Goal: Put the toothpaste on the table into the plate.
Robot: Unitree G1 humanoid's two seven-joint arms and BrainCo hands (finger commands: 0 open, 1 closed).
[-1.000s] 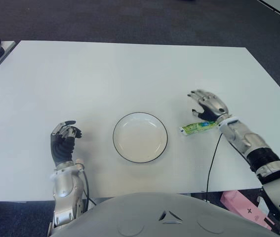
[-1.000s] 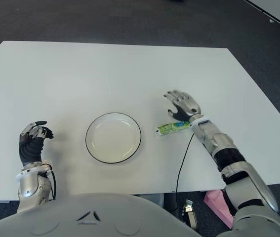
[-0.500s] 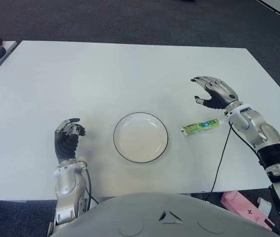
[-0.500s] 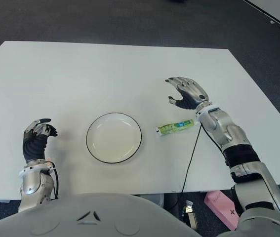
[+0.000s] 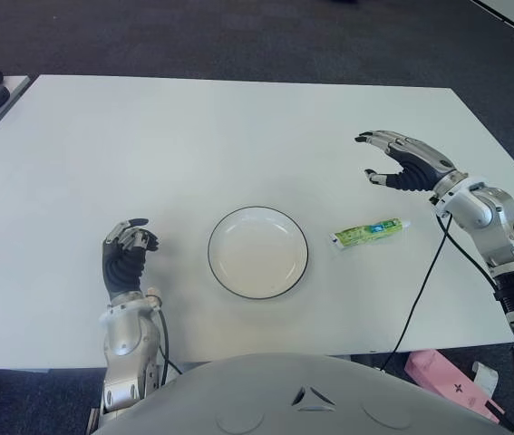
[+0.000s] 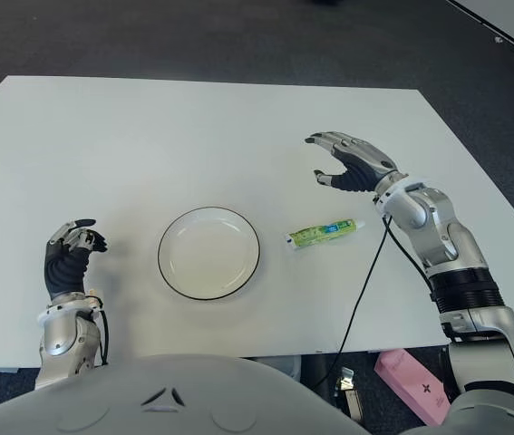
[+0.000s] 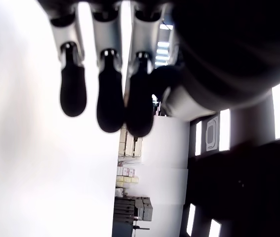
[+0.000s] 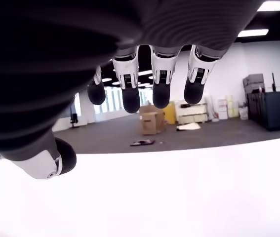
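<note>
- Your right hand (image 5: 404,163) hovers spread and empty; the toothpaste (image 5: 369,233) lies just below it on the tabletop (image 5: 193,145).
- Your left hand (image 5: 127,258) is curled, left of the plate (image 5: 257,251).

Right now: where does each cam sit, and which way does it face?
Eye views: head, facing down at the table; toothpaste right of the plate; both show left hand and right hand.
Left wrist view: own curled fingers, room beyond.
Right wrist view: own spread fingers over the table.
</note>
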